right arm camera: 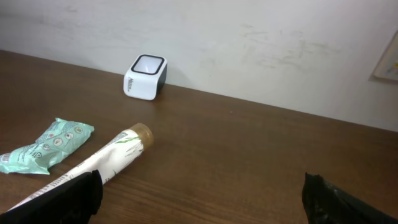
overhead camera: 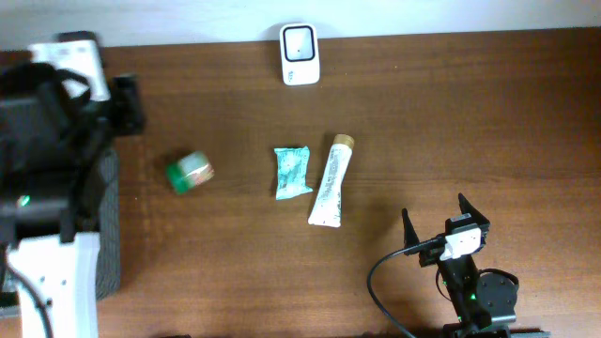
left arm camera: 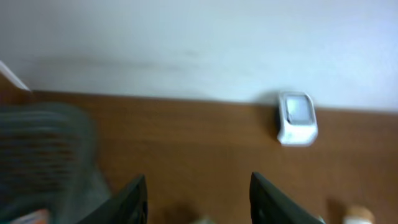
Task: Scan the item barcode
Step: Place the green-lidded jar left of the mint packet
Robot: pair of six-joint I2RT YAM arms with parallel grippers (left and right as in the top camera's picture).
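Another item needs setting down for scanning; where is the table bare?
Bare wood spreads right of the white gold-capped tube, up to the white box scanner and beyond the right gripper. Crowded: teal foil packet beside the tube, green round jar further left.

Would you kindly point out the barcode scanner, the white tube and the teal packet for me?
barcode scanner [overhead camera: 300,54]: overhead view, middle of its white body.
white tube [overhead camera: 331,183]: overhead view, middle of its length.
teal packet [overhead camera: 292,173]: overhead view, centre of the wrapper.
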